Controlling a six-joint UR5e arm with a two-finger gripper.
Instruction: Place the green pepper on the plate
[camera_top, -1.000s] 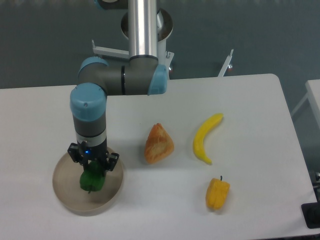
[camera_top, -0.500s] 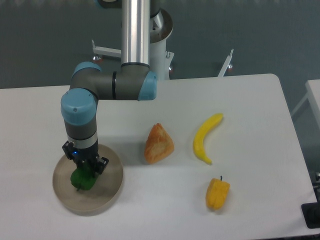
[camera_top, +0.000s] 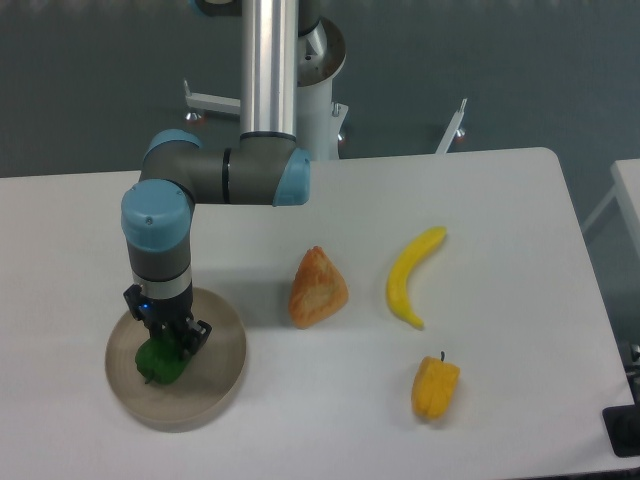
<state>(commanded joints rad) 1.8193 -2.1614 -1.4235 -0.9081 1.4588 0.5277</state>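
One small shift: the gripper (camera_top: 165, 340) has sunk slightly, jaws still clamped on the green pepper (camera_top: 158, 361), now resting on the plate (camera_top: 215, 385) near the table's front-left corner. Release looks next.

light: bright, even, from overhead
shadows: soft, faint, just beside the banana (camera_top: 411, 276) on the worktop (camera_top: 500, 200)
glare: mild sheen on worktop
focus: slightly soft throughout

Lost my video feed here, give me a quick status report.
Gripper shut on green pepper. Pepper low over the plate, left part. Nothing in the way.
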